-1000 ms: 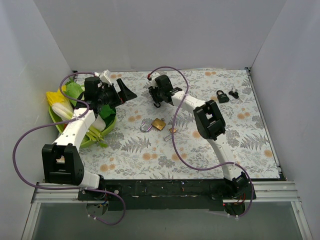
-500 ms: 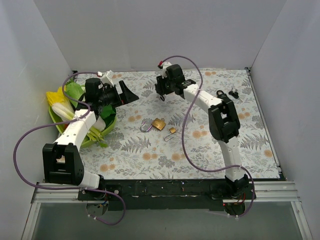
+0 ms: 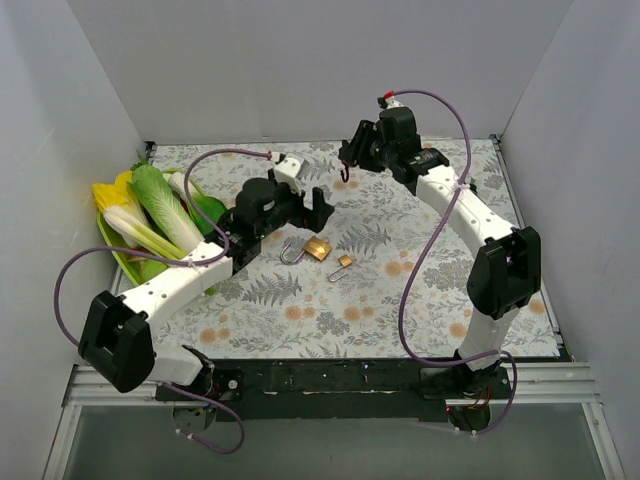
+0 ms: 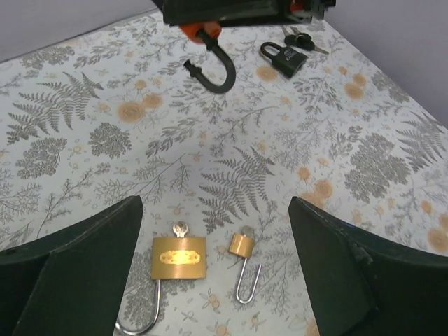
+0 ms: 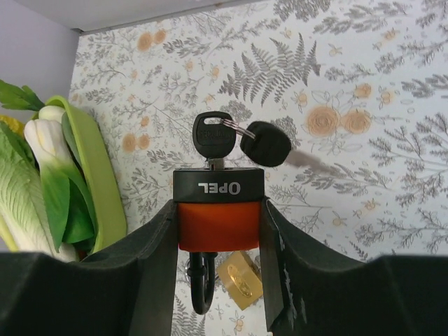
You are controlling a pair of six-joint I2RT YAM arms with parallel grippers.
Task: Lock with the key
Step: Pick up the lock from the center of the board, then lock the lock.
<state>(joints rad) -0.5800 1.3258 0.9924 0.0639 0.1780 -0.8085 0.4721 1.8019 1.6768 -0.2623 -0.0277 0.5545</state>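
Though tiny overhead, right wrist shows right claw [image 5: 218, 206] clamping keyed orange padlock [image 5: 218, 227]; left claw [image 4: 214, 203] gapes empty.

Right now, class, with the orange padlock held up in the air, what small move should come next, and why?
Probably bring the open left gripper up toward the orange padlock, which the right gripper holds above the table. Its shackle hangs open, the key sits in it, and the left gripper hovers empty over two brass padlocks.
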